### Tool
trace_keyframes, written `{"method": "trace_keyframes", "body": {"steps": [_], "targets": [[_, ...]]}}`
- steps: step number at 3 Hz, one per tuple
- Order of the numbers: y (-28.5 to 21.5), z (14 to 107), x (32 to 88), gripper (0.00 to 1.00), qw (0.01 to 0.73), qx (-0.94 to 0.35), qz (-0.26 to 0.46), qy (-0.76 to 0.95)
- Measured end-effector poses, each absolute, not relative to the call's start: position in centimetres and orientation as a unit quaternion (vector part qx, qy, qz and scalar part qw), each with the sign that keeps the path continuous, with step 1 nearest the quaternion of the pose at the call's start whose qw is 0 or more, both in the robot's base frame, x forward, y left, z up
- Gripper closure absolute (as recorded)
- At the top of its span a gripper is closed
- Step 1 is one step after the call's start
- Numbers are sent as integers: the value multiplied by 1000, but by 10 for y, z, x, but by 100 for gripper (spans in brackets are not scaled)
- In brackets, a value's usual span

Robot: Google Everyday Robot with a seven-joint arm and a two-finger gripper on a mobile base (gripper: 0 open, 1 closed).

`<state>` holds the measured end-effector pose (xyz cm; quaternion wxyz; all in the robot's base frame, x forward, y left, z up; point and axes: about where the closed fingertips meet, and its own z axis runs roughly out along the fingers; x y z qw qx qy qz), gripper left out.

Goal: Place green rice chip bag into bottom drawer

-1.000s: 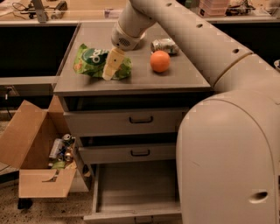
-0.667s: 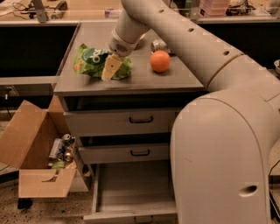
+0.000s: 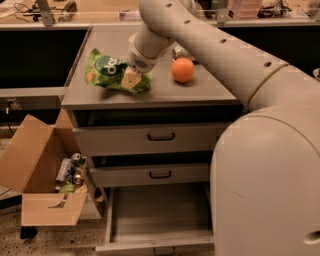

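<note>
— Surface first, then room. Seen what up top?
— Grey cabinet top (image 3: 165, 94), matte, under warm light. Carries the green rice chip bag (image 3: 106, 70) toward the left side, crumpled, white lettering facing up. Right of the bag and apart from it, an orange (image 3: 183, 70). Just behind that, a silver can (image 3: 178, 51), half hidden by the arm (image 3: 210, 45).
— And the gripper?
— Gripper (image 3: 131, 80) down on the bag's right end, touching the foil. Open or clamped on it: cannot tell.
— Below the top?
— Upper drawers (image 3: 150, 141) both pushed in, dark bar handles in the middle. Bottom drawer (image 3: 160, 215) pulled well out, shallow grey tray in plain sight.
— Around the cabinet?
— To the left, an open cardboard box (image 3: 35, 165) on speckled floor (image 3: 55, 244), with cans (image 3: 70, 170) inside. Behind, a tan counter (image 3: 100, 12) with cables and clutter, dark recesses beneath. Right foreground filled by the robot's beige body (image 3: 270, 190).
</note>
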<state>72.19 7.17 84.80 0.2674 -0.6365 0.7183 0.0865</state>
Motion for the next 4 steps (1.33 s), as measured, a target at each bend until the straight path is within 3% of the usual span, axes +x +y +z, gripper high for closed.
{"method": "trace_keyframes", "body": {"steps": [1,2,4], "targets": [[66,868,700,94,316,-635,104,698],[61,918,664,100,403,-642,147,635],[59,938,640,100,429,-656,177,595]]}}
